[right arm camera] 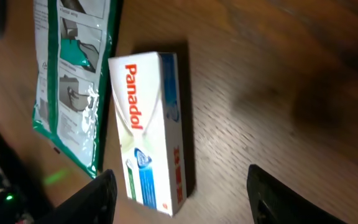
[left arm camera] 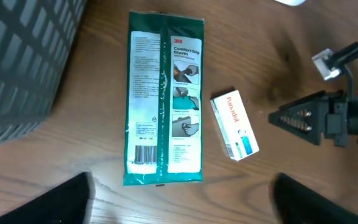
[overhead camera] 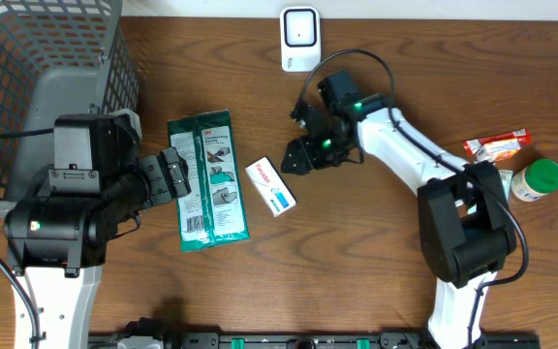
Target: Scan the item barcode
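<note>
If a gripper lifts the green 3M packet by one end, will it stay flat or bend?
Probably it bends: the green 3M packet looks like thin film, lying flat with a seam along its middle. Its glossy surface catches glare, so it may slip in a pinch. So flat, it is likely light.

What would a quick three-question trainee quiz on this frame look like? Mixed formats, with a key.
1. Fill in: the right gripper hovers near the white cardboard Panadol box with its jaws ____.
2. True or false: that box lies inside a grey mesh basket.
3. Which lies closest to the left gripper? A: the box. B: the green-and-white plastic 3M packet. C: a green-lidded bottle.

Key: 1 open; 2 false, it lies on the table; 3 B.
</note>
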